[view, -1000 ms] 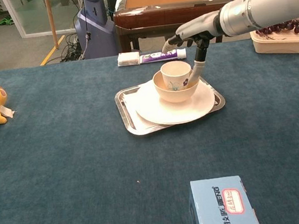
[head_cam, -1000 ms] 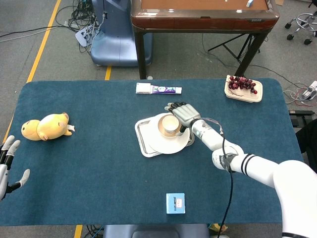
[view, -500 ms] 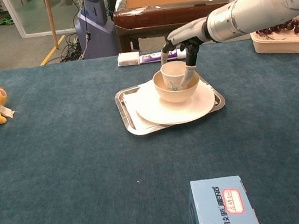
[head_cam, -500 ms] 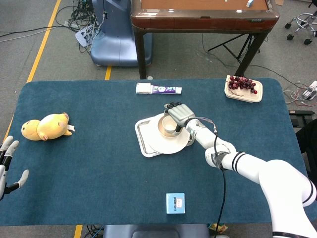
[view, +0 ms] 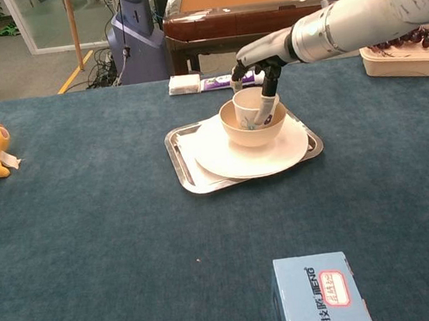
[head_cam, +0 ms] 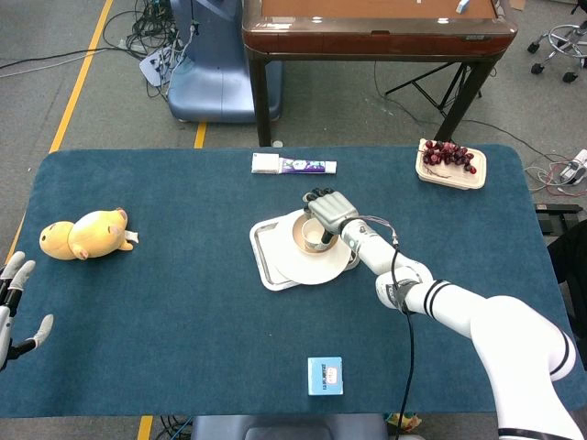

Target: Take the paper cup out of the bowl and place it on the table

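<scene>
My right hand point(view: 259, 65) is at the right and far side of the upright white paper cup point(view: 253, 107) standing in the cream bowl point(view: 255, 130); fingers curl around its rim, firm grip uncertain.

A yellow plush toy point(head_cam: 84, 234) is laid near the left edge of the table point(head_cam: 165, 312), and a small blue box point(head_cam: 325, 376) is set near its front edge. A white plate point(view: 251, 152) is seen on a metal tray point(view: 187, 172) at the table's middle. A purple tube point(head_cam: 307, 166) with a white packet point(head_cam: 265, 163) touching it is placed at the far edge, and a container of dark grapes point(head_cam: 450, 163) at the far right corner.
</scene>
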`<state>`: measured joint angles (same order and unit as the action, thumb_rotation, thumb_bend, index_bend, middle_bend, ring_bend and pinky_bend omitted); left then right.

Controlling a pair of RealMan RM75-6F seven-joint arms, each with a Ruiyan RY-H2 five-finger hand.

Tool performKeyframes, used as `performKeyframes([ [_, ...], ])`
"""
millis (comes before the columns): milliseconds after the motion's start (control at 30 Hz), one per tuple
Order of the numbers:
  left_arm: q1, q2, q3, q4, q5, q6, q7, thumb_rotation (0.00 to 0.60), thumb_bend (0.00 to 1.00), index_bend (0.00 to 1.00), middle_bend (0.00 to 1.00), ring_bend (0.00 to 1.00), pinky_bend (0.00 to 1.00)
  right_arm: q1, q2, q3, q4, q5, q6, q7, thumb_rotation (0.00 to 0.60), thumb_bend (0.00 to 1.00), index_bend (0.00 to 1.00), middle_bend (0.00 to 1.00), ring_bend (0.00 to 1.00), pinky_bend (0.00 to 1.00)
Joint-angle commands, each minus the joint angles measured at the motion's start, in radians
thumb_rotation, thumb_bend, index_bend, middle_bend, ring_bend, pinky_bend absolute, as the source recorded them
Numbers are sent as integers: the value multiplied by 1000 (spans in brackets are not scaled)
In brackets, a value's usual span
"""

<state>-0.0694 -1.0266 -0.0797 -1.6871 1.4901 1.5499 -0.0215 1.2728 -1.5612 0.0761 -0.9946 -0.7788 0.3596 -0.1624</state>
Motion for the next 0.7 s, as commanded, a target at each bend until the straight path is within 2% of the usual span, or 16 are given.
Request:
performKeyframes([
  [33, 1, 0, 1, 0, 3, 2, 0, 600, 325, 0, 0, 0, 0, 0, 1, -1, 1, -1, 2, 2, 600, 209, 434, 138, 0, 75],
  [333, -1, -4, 2, 4, 4, -1, 6, 600, 324, 0, 0, 0, 0, 5, 32, 1, -38, -2, 24, -1, 600, 212, 436, 142, 0, 76],
  [700, -10, -14, 2, 6, -10, -23, 35, 600, 324, 0, 0, 0, 0, 32, 98, -7, -118, 47, 47, -27, 600, 212, 437, 142, 0, 76],
])
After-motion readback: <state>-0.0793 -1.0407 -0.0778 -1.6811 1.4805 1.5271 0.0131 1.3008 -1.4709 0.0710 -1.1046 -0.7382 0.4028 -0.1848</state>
